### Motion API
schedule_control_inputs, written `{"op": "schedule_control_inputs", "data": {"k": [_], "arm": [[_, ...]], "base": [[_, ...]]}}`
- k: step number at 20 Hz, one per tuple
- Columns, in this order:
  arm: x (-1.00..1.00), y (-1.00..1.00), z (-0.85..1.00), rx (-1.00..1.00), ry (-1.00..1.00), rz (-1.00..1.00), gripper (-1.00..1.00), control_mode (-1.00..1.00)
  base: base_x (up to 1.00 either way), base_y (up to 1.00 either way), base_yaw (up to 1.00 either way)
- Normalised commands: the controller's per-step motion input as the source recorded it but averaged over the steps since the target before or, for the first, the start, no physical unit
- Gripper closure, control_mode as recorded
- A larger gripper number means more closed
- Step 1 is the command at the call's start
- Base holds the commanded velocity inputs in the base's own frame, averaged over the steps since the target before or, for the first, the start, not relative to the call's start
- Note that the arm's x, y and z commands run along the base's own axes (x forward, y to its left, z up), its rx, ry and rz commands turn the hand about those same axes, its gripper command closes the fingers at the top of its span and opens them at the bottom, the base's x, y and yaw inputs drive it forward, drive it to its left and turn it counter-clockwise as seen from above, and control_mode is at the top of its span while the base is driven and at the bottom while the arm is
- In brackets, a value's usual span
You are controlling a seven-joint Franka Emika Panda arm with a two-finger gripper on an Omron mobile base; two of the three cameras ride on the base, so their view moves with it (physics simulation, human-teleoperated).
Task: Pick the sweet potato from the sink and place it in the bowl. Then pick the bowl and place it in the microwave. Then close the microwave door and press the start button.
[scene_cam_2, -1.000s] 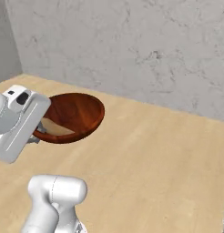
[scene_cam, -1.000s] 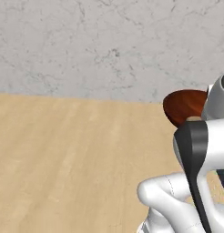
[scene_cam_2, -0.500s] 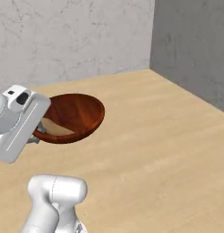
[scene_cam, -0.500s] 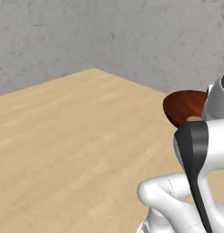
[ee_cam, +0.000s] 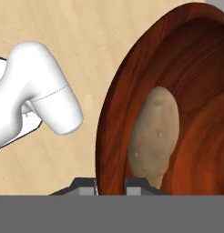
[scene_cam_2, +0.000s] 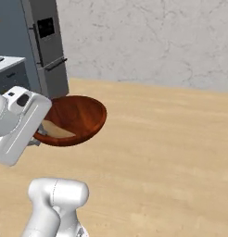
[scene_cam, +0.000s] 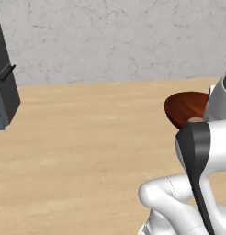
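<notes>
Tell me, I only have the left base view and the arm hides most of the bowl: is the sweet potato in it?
Observer: Yes. In the hand view the sweet potato lies inside the bowl, against its inner wall.
Operator: Is the gripper on the bowl?
Observer: The gripper has one finger on each side of the bowl's rim, so it reads as clamped on it.
Operator: What's ahead besides floor?
Observer: The right base view shows a tall grey appliance behind the bowl, to the left.
</notes>
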Motion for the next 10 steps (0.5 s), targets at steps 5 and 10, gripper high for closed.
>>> {"op": "schedule_control_inputs", "data": {"k": [5,10], "arm": [[0.00,0.00,0.00,0.00,0.00,0.00,1.00,1.00],[0.00,0.00,0.00,0.00,0.00,0.00,1.00,1.00]], "base": [[0.00,0.04,1.00],[0.29,0.00,0.95]]}}
